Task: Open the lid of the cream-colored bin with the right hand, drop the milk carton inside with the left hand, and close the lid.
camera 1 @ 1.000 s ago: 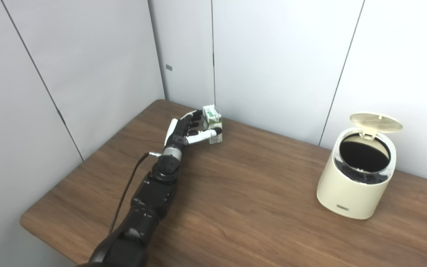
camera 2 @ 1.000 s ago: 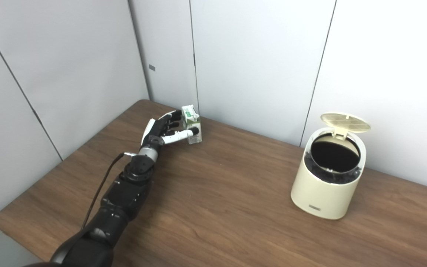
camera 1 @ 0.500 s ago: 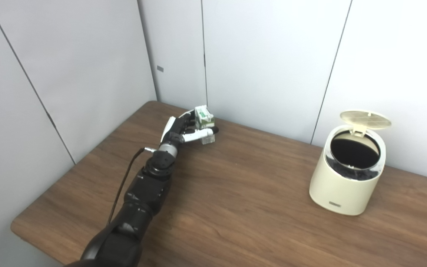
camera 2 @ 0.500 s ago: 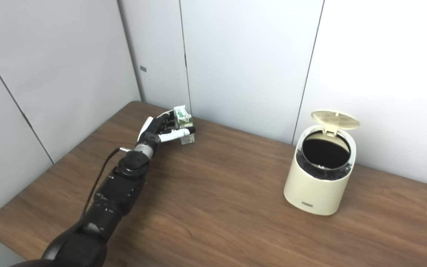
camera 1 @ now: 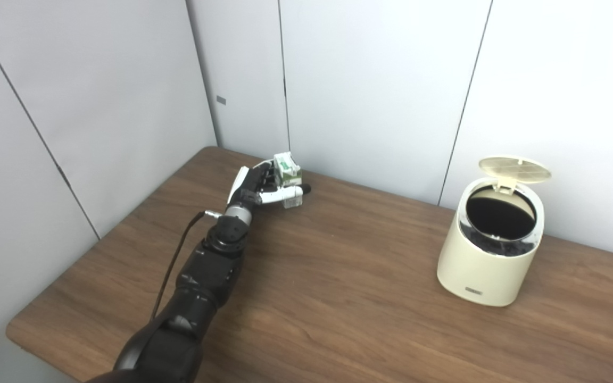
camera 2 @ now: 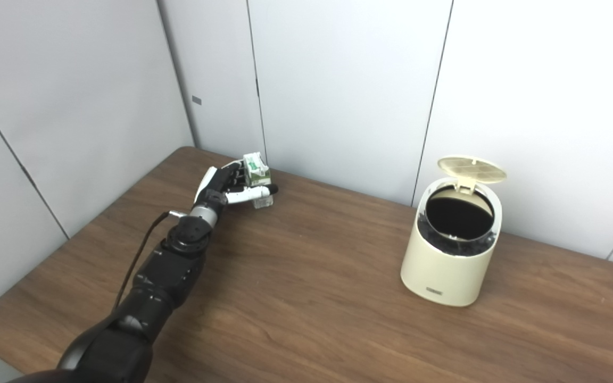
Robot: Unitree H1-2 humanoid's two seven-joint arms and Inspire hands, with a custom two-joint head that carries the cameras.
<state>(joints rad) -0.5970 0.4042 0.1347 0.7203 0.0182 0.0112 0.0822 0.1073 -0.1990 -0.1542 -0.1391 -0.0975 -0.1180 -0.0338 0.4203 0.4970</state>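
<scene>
- Nearest: black left arm (camera 1: 200, 282) in from bottom-left, reaching diagonally over dark wood-grain table (camera 1: 338, 298) toward far-left corner.
- At arm's end: black-and-white left hand (camera 1: 261, 186) wrapped round small white-and-green milk carton (camera 1: 287, 166); white thumb (camera 1: 280, 196) across carton front, other fingers behind. Closed on carton, gripping it.
- Carton leaning slightly, base at or just off tabletop; can't tell which. Sits near table's back edge, close to grey wall panels (camera 1: 242, 80).
- Right hand: not in either view, state unknown.
- Far right: cream-colored round bin (camera 1: 490, 250) upright, well apart from carton; round lid (camera 1: 514, 169) hinged up at back, dark mouth (camera 1: 499, 217) exposed. Lid-opening part looks done.
- Step in hand, by judgement: secure carton, lift, carry right to bin.
- To do well: firm squeeze w/o crushing the light box; lift straight up first, clear of tabletop before swinging right; keep carton near upright so it doesn't slip thru fingers.
- Approach bin from front/left, above rim; raised lid at back is the thing to avoid knocking.
- Room: broad bare tabletop btwn carton & bin, nothing in path. Wall tight behind both, so little room rearward; table's left edge and front edge well off from the carry line.
</scene>
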